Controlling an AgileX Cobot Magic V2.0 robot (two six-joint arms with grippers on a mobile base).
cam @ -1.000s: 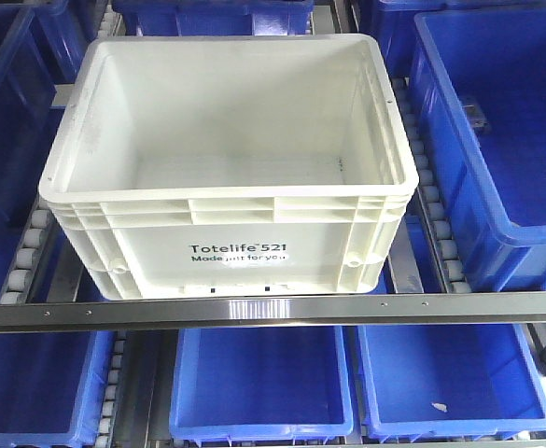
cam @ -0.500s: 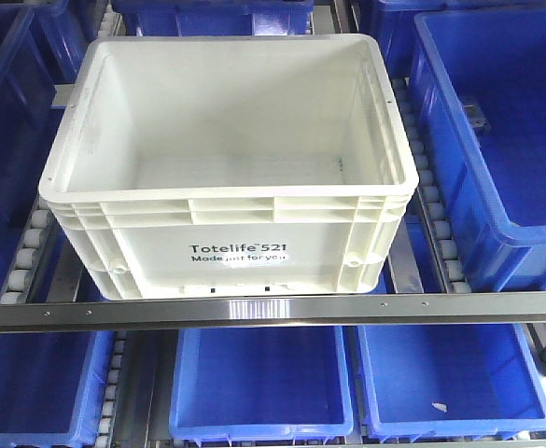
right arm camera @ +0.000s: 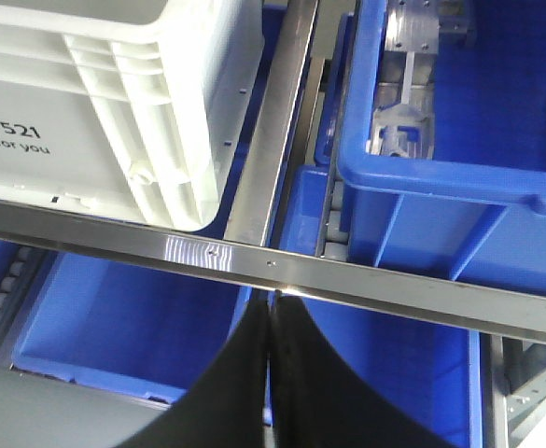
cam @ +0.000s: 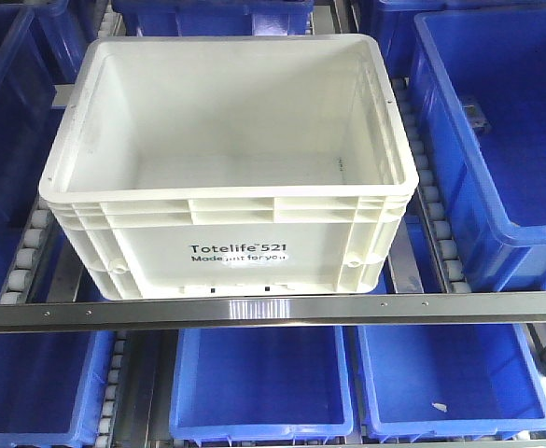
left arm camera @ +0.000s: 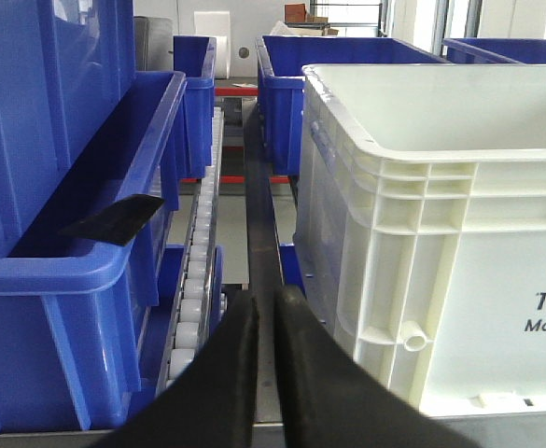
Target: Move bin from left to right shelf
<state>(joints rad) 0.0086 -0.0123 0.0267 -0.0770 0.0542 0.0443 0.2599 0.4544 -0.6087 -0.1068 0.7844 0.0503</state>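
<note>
The bin [cam: 226, 159] is a large white tote printed "Totelife 521". It stands empty on the shelf behind the steel front rail [cam: 273, 310]. No gripper shows in the front view. In the left wrist view my left gripper [left arm camera: 266, 303] is shut with nothing in it. It sits low in the lane just left of the bin's front left corner [left arm camera: 347, 280], apart from it. Seen from the right wrist, my right gripper [right arm camera: 271, 303] is also shut and empty. It hangs at the front rail [right arm camera: 282, 271], below and right of the bin [right arm camera: 114, 93].
Blue bins flank the white one: a large one on the right [cam: 497, 140], stacked ones on the left [left arm camera: 67, 187], more on the lower level [cam: 259, 383]. White roller tracks [cam: 25, 261] run beside the lanes. A metal part [right arm camera: 408, 65] lies in the right blue bin.
The dark piece of the right arm at the front view's right edge has slipped out of view. The bin has not moved.
</note>
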